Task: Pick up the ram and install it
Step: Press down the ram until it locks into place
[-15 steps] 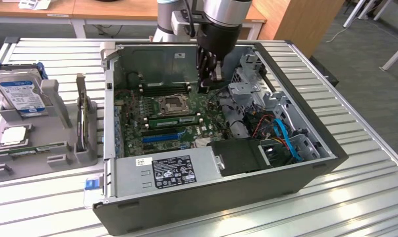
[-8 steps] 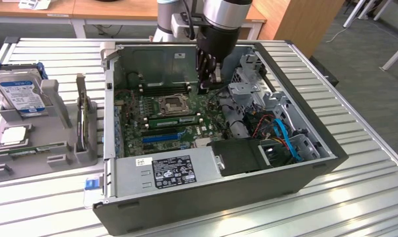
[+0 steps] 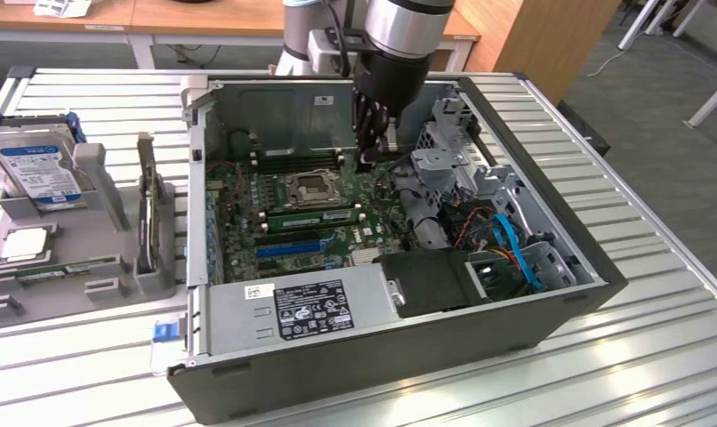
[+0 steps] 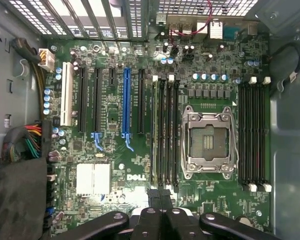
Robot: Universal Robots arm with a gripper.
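The hand [image 3: 368,162] is pressed together and holds nothing. It hangs inside the case [image 3: 394,356], near the processor socket [image 3: 312,188]. The ram [image 3: 315,214] appears seated in a slot beside that socket. Closed fingers suit pressing it home.

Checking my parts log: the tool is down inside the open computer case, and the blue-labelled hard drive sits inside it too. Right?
No. The tool is inside the computer case, but the hard drive stands outside it, in the grey holder on the exterior view's left, as the exterior view shows.
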